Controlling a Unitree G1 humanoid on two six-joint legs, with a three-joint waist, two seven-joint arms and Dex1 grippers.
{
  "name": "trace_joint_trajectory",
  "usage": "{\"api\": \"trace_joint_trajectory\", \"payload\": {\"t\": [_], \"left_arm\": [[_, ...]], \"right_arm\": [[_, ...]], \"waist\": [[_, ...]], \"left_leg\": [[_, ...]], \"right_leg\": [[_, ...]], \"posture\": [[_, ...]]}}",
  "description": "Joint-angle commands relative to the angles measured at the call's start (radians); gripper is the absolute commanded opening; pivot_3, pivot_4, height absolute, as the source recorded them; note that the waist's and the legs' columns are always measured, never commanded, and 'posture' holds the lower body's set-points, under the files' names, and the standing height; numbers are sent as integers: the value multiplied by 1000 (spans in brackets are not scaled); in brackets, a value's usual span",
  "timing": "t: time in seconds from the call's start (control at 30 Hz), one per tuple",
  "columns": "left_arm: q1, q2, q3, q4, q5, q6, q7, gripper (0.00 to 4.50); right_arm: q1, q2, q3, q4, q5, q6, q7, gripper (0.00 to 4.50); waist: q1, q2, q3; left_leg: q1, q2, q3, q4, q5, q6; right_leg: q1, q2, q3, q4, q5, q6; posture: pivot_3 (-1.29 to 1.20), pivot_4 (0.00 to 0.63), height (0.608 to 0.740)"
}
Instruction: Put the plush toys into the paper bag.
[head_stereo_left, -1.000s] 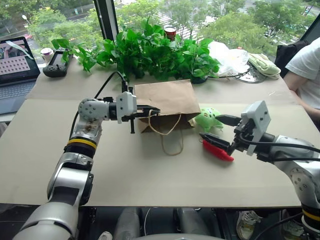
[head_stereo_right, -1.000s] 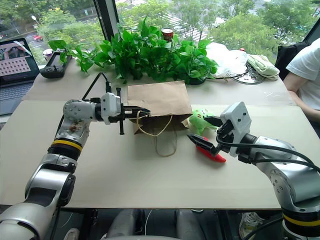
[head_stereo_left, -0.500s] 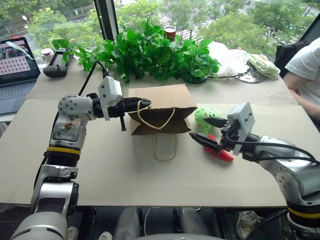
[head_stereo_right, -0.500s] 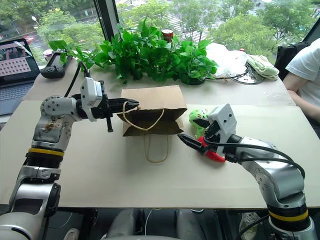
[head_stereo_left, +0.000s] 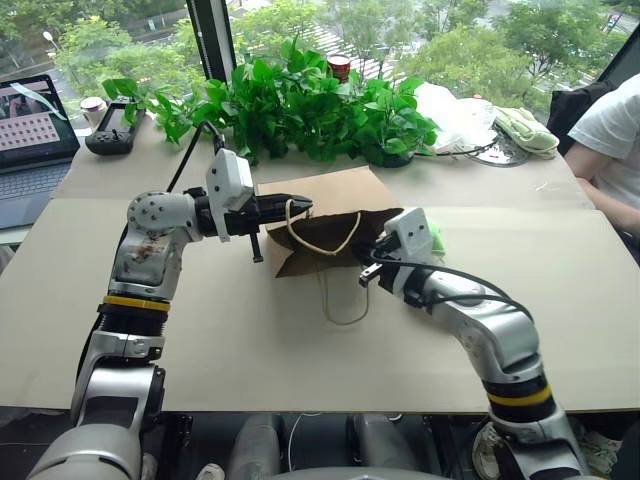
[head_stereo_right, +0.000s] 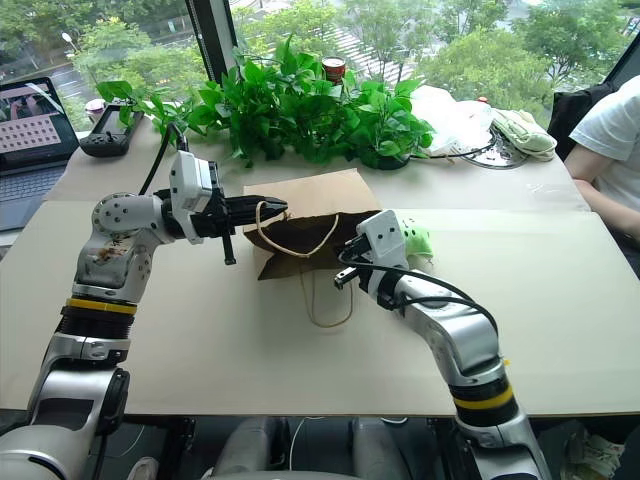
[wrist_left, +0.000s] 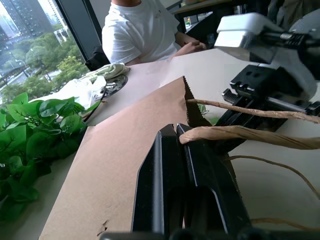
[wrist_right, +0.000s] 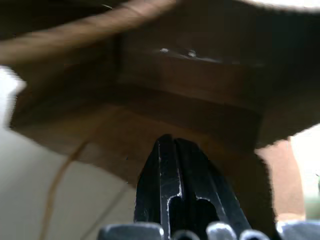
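The left gripper (head_stereo_left: 300, 209) is closed on a twine handle (head_stereo_left: 322, 243), holding up the mouth of the paper bag (head_stereo_left: 335, 195). The right gripper (wrist_right: 172, 165), fingers pressed together with nothing visible between them, points into that mouth. Beside the bag lies the light-green plush toy (head_stereo_right: 419, 240), partly hidden: likely light and squashy, best pinched mid-body. The bag's thin paper should crumple easily.
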Motion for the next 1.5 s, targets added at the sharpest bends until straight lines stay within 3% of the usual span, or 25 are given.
{"api": "trace_joint_trajectory", "payload": {"t": [0.03,0.4,1.03,1.17,1.5], "left_arm": [[-38,3,13,-30,-15,5,5,0],[-76,-17,44,-24,-45,68,69,0],[-60,-8,46,-46,-49,102,108,0],[-38,-8,44,-64,-54,122,118,0],[-7,-7,54,-72,-54,144,144,0]], "right_arm": [[-17,33,35,35,-66,-45,-19,61],[31,60,120,91,-174,8,-20,61],[41,76,109,105,-221,10,2,61],[49,51,74,75,-218,-13,15,61],[101,-37,-95,-205,-40,58,161,61]], "waist": [[-1,0,0],[-3,0,0],[-3,1,0],[-3,1,0],[-5,1,0]], "left_leg": [[0,0,0,0,0,0],[0,0,0,0,0,0],[1,0,0,0,0,0],[1,0,0,0,0,0],[0,1,-1,-1,0,0]], "right_leg": [[0,0,0,0,0,0],[0,0,0,0,0,0],[1,0,0,1,0,0],[1,0,0,1,0,0],[0,1,1,0,0,0]], "posture": [[0,150,740],[0,150,740],[0,150,740],[0,150,740],[0,150,740]]}}
